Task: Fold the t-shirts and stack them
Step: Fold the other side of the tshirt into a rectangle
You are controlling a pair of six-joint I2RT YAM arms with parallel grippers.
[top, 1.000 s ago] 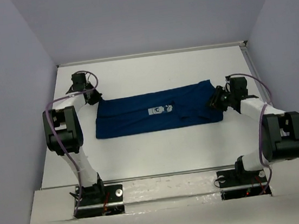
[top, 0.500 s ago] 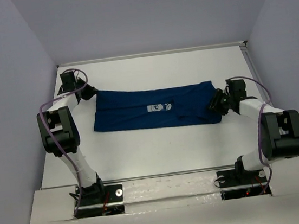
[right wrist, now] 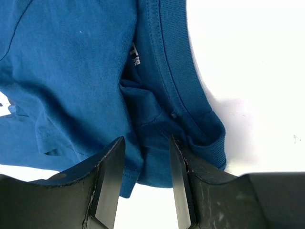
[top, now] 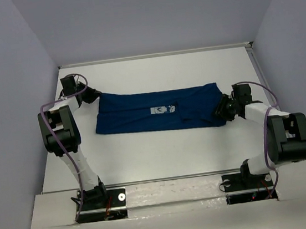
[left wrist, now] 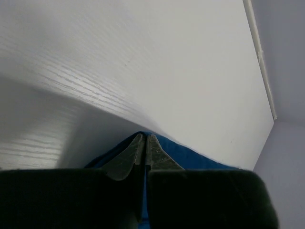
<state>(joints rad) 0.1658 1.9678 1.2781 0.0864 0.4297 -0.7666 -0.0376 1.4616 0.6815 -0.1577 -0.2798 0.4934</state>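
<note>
The dark royal-blue t-shirt (top: 142, 116) lies stretched into a long band across the table, its small white chest print (top: 162, 110) facing up. My left gripper (top: 91, 96) is at the shirt's far-left corner. In the left wrist view the fingers (left wrist: 145, 138) are shut with blue cloth (left wrist: 190, 155) pinched between them. My right gripper (top: 222, 109) is at the shirt's right end. In the right wrist view its jaws (right wrist: 145, 143) stand open on either side of bunched cloth beside the ribbed collar (right wrist: 176, 81).
The white table (top: 163, 152) is walled at the back and both sides. A raised rail (top: 255, 63) runs along its right edge. The arm bases (top: 99, 199) stand on the near ledge.
My left gripper has moved slightly back and up with the shirt's corner. My right gripper has shifted slightly nearer at the collar end.
</note>
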